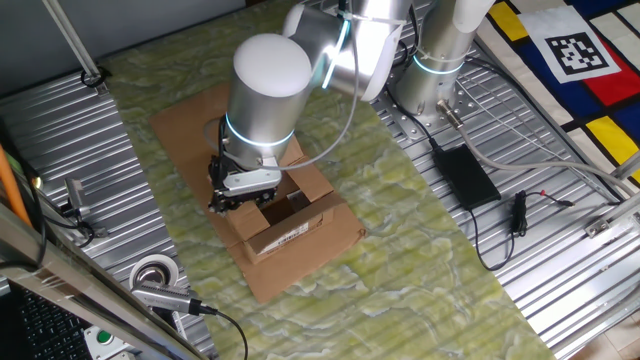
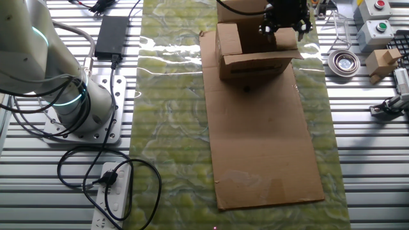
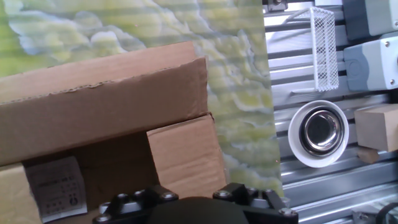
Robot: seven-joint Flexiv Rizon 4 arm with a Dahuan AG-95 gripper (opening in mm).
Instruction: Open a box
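One box (image 1: pixel 285 222) sits on the cardboard sheet (image 2: pixel 268 150), flaps up; my claw (image 1: pixel 237 193) hovers at its rim, grip unclear.

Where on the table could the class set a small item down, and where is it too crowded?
Free: the long bare stretch of the cardboard sheet away from the box, and the green mat between the sheet and the robot base. Crowded: around the box, where the gripper works, and the metal strip beyond it with the steel bowl and button boxes.
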